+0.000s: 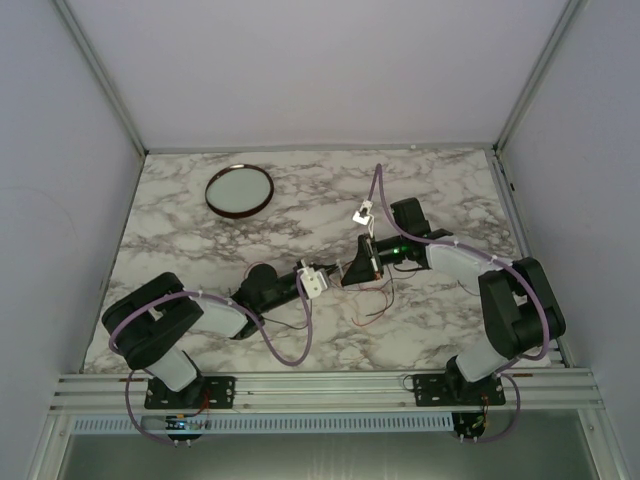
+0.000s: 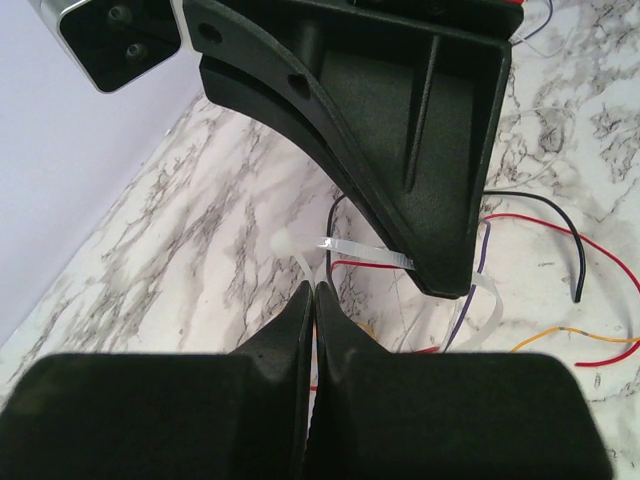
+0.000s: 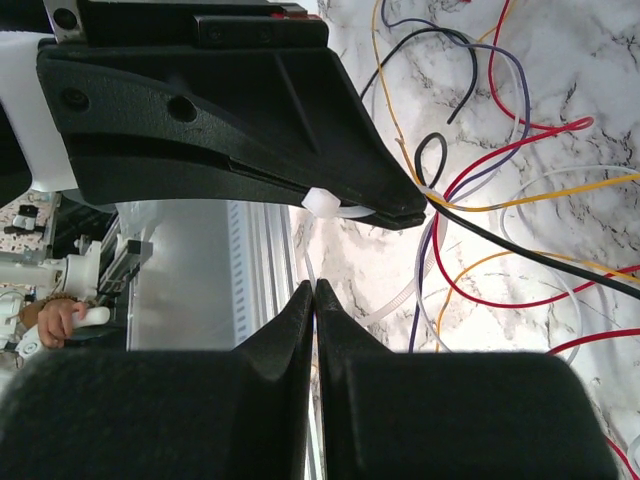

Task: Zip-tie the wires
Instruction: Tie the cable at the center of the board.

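The wires (image 1: 378, 300) lie as a loose tangle of thin red, black, yellow and purple strands on the marble table, right of centre. In the right wrist view the wires (image 3: 500, 228) cross just beyond the left gripper's tip. My left gripper (image 1: 340, 277) and right gripper (image 1: 362, 265) meet tip to tip over them. A white zip tie (image 2: 365, 252) spans between the two. The left gripper (image 2: 313, 290) is shut on it near its head (image 3: 322, 200). The right gripper (image 3: 314, 285) is shut on its thin strap. The strap curves past the wires (image 2: 515, 217).
A round dark-rimmed dish (image 1: 208, 192) sits at the back left of the table. An aluminium rail (image 1: 320, 385) runs along the near edge by the arm bases. Pale walls enclose the table on three sides.
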Controlling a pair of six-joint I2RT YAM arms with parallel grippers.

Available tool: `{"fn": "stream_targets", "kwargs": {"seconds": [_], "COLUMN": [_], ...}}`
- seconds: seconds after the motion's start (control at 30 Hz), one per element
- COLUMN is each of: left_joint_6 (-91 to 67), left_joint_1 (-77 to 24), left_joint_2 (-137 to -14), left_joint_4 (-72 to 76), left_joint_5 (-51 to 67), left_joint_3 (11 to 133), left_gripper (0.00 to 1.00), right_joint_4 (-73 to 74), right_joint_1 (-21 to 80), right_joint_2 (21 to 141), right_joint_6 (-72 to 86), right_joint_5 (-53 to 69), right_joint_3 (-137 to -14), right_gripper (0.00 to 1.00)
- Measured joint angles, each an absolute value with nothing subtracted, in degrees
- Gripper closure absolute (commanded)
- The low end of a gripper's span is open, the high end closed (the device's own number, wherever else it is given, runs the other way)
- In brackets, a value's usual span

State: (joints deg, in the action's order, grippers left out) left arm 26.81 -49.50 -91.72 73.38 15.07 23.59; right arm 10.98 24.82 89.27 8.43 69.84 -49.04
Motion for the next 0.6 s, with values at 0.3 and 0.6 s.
{"fn": "stream_targets", "kwargs": {"seconds": [0.3, 0.6], "left_joint_6": [28.62, 29.58], "left_joint_1": [-50.15, -50.46], "left_joint_2": [-91.72, -91.72], "left_joint_4": [72.73, 72.53], "left_joint_5": [14.22, 13.52], "left_joint_3": [23.59, 23.59], "left_gripper": [1.0, 1.0], "right_joint_4": [11.05, 11.11], "right_joint_1": [24.82, 24.34], "right_joint_2": [89.93, 90.91], "right_joint_6": [11.86, 15.68], "right_joint_5": [70.3, 70.39], "right_joint_3": [-49.91, -50.96], "right_gripper": [1.0, 1.0]}}
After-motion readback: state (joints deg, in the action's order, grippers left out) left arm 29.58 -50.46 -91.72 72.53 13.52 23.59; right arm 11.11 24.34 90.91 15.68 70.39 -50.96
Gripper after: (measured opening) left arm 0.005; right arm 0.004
